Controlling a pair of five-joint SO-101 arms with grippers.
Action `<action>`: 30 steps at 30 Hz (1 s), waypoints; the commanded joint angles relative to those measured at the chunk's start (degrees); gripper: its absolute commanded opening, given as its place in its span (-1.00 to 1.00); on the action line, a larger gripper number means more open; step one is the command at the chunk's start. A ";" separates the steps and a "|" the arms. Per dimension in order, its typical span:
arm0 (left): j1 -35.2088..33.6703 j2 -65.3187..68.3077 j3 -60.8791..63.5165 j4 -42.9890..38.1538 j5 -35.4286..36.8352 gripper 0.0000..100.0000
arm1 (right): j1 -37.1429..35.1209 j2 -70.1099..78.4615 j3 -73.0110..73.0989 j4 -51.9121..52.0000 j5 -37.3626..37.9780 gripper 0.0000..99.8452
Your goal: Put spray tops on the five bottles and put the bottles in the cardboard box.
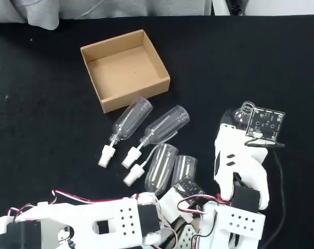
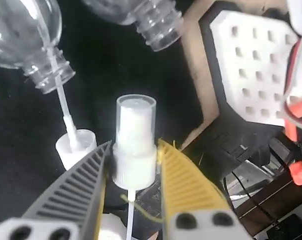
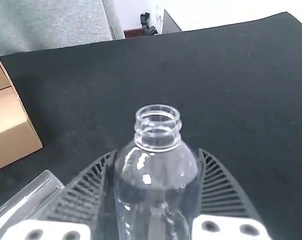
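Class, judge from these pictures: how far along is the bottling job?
Done: nothing finished; the cardboard box holds no bottles. In hand: left end effector grips a spray top, right end effector holds an open-necked bottle. Left: seating tops on all five and boxing them.

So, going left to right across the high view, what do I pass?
Cardboard box, rightmost of the four lying bottles, then the bottle held in the right hand. The other three lying bottles share the box's span, so skipped.

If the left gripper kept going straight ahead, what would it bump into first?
Probably the open neck of the empty bottle lying ahead of the spray top in the left gripper; depth is hard to judge.
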 commanded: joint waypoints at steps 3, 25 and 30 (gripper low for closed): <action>-6.11 -2.29 -5.23 0.88 -0.35 -0.94 | 0.88 -1.27 -2.95 -1.58 0.09 -0.70; -20.62 -26.11 -3.56 4.04 1.76 -0.94 | 0.79 -1.27 -2.77 -1.41 -0.09 -0.70; -22.73 -31.65 -2.77 4.04 1.67 -0.94 | 0.00 -1.27 -2.68 -1.32 0.00 -0.70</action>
